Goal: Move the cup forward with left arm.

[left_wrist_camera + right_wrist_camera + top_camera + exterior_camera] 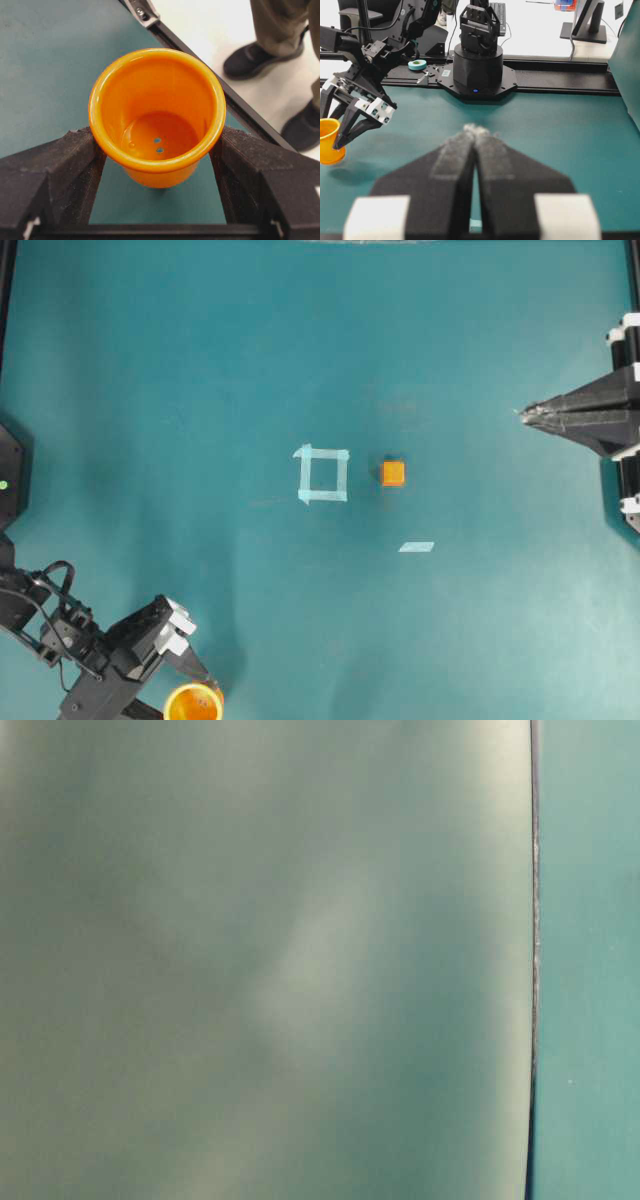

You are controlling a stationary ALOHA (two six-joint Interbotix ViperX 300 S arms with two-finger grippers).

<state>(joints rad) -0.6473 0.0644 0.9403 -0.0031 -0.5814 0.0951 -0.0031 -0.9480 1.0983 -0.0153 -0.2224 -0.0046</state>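
The yellow-orange cup (193,703) stands upright at the bottom left edge of the overhead view. In the left wrist view the cup (157,125) fills the gap between the two black fingers (60,170), and both press against its wall just under the rim. My left gripper (192,692) is shut on the cup. Its bottom shows two small holes. From the right wrist view the cup (329,142) shows at far left with the left gripper (334,134) around it. My right gripper (523,414) hangs at the right side, shut and holding nothing (479,131).
A small orange cube (393,473) lies near the middle, right of a pale tape square (323,474). A tape strip (416,547) lies below them. The table's black edge rail (250,117) runs just behind the cup, with a person's shoes (250,57) beyond. The table-level view is a blur.
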